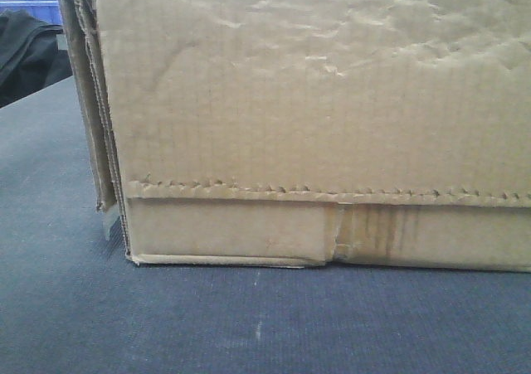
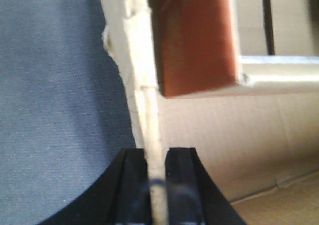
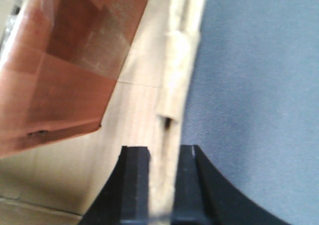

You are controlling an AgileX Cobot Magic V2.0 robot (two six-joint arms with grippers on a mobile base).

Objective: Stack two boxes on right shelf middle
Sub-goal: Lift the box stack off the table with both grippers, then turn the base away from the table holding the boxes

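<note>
Closest, my left gripper (image 2: 157, 156) grips the left wall of the box (image 1: 315, 100), and my right gripper (image 3: 163, 154) grips its right wall. Each wall edge runs straight ahead between the jaws. The box sits between both arms, equally near, on blue-grey cloth (image 1: 249, 324). I count one box, with one reddish-brown item (image 2: 192, 40) inside. No shelf is in view.

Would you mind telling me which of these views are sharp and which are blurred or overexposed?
Front view: evenly lit and fairly sharp, the box wrinkles and seam readable. Left wrist view: box edge overexposed, blurring towards the left gripper. Right wrist view: softest of all, edge washed out at the right gripper.
</note>
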